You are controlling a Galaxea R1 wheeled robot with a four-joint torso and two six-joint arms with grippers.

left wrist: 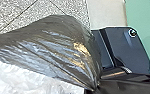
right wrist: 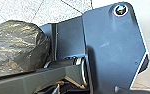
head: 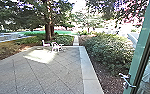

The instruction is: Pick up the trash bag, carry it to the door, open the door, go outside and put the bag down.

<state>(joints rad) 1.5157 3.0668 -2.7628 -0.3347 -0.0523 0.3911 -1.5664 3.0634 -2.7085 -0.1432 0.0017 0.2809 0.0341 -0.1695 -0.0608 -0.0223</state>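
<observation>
L. end effector (left wrist: 95, 88) grips the gathered neck of the dark trash bag (left wrist: 56, 45), near my base (right wrist: 111, 37); R. end effector's state I can't tell remotely. Ahead: paved patio (head: 48, 75) w/ pale chairs (head: 56, 47) toward its far edge, shrubs (head: 107, 51) to R., green door (head: 142, 50) w/ handle (head: 127, 80) close by.
</observation>
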